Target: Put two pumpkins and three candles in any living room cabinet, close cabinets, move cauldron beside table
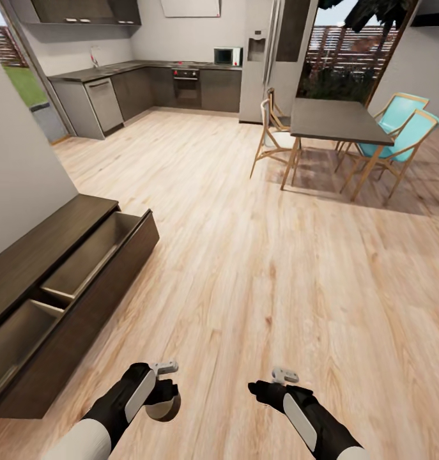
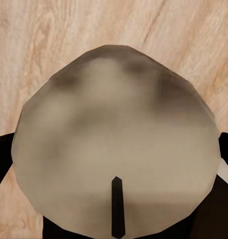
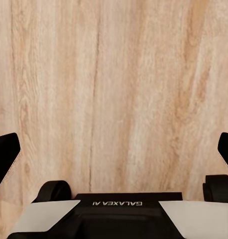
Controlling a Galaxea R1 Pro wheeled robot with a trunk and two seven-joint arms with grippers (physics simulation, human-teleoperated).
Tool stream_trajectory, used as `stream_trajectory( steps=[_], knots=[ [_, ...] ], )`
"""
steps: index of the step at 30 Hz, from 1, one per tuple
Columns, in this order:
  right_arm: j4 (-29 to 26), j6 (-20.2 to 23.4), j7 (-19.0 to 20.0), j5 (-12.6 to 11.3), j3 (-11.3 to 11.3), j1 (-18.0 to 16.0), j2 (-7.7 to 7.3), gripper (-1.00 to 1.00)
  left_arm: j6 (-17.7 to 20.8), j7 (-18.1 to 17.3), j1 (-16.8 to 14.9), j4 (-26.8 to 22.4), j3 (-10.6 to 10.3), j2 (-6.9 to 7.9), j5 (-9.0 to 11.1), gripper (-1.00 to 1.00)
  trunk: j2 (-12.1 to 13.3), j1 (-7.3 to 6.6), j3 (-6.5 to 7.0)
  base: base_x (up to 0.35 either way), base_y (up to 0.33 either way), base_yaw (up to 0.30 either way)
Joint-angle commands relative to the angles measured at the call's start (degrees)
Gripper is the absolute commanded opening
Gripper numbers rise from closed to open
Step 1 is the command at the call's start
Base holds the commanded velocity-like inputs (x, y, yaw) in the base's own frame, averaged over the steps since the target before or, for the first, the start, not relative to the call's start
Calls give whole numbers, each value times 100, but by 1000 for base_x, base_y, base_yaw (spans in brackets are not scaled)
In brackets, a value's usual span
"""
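My left gripper (image 1: 165, 391) is shut on a candle (image 1: 164, 405), a stubby pale grey cylinder held low over the wood floor. In the left wrist view the candle's flat round top (image 2: 114, 134) with its dark wick sits between the two black fingers (image 2: 0, 159). The right gripper (image 1: 260, 387) is open and empty, with bare floor between its fingertips (image 3: 5, 154). The long, low dark-brown cabinet (image 1: 98, 300) stands against the wall at left of me, two drawers pulled out, their beige interiors empty. The pumpkins and the cauldron are out of view.
A grey dining table (image 1: 337, 121) with wooden and teal chairs (image 1: 404, 134) stands at the far right. The dark grey kitchen units (image 1: 149, 89) line the back wall. A white wall corner (image 1: 27, 166) rises above the cabinet. Wood floor (image 1: 257, 255) stretches ahead.
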Motion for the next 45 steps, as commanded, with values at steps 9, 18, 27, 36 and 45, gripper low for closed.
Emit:
stream_trajectory(
  steps=[9,18,27,36,45],
  knots=[
    [-17,30,-33,-57,21,-1,-1,100,13,52,-3,-8,-22,-5,65,-100,-3,4,-4,322,0,5],
    [111,-103,-26,-66,23,-2,-3,100,24,49,7,-18,-40,-11,69,-100,-3,4,-4,179,0,0],
    [90,-348,-87,-71,13,-2,29,100,147,52,-2,-25,-29,20,67,-100,-3,4,22,0,0,0],
    [86,-422,-102,-66,15,-2,34,100,161,52,-3,-25,-22,21,76,-100,-3,4,106,0,0,0],
    [90,-431,-108,-58,13,-2,34,100,161,52,-3,-25,-22,21,83,-100,-3,4,192,0,0,0]
  ],
)
